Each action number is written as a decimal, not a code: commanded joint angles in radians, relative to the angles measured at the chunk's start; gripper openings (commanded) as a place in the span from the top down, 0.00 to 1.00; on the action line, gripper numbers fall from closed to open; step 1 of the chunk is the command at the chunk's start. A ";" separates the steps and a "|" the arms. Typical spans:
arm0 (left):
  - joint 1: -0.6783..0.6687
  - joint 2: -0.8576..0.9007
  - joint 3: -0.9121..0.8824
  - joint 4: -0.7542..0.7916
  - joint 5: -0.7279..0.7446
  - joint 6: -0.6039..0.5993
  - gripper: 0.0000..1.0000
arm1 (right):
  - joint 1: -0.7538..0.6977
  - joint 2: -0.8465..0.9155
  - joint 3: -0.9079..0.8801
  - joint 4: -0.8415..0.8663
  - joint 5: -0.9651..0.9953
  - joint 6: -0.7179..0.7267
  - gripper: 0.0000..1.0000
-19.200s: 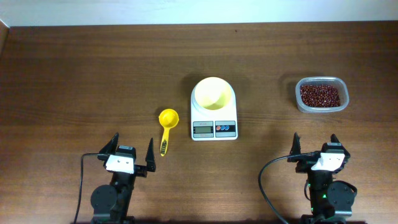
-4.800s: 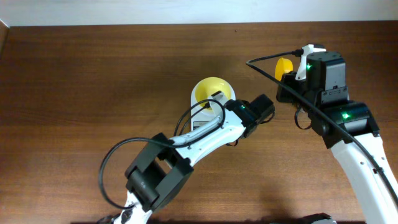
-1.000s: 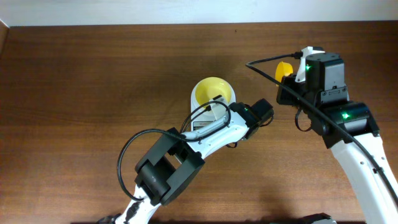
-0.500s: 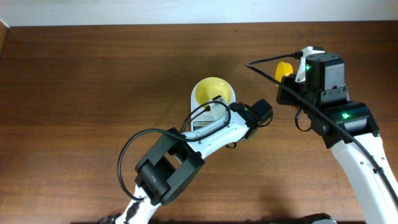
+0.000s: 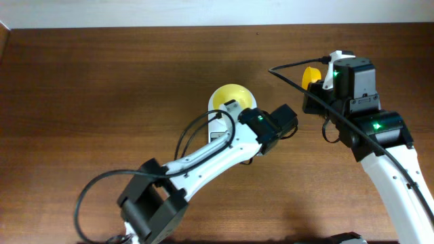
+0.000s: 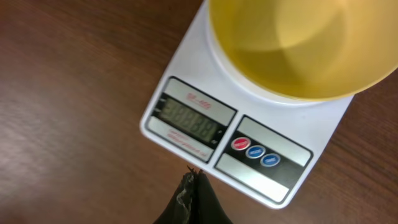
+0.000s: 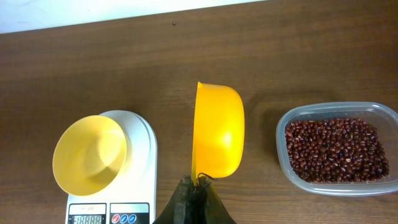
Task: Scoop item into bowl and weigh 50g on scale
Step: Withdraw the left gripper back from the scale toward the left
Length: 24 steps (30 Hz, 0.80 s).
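The left gripper (image 6: 194,188) was found closed on nothing, just off the front edge of the scale (image 6: 193,81), on which the bowl (image 6: 298,56) stood. The right gripper (image 7: 196,186) was clamped on the yellow scoop (image 7: 217,130), seen between the bowl and the clear container (image 7: 281,149) of beans (image 7: 336,149). Overhead, the container and most of the scale were hidden by the arms.

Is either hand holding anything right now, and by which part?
The right hand grips the yellow scoop by its handle. The left hand is shut and holds nothing, near the scale's front edge.
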 commanded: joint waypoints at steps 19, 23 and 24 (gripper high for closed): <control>0.624 -0.439 -0.001 0.137 0.000 0.678 1.00 | -0.005 0.006 0.019 -0.003 0.107 -0.001 0.96; 0.717 -0.439 -0.001 0.192 0.041 0.804 1.00 | -0.005 0.006 0.019 0.001 0.163 -0.002 0.96; 0.727 -0.439 -0.001 0.212 0.062 0.849 1.00 | -0.005 0.006 0.019 0.001 0.170 -0.002 0.96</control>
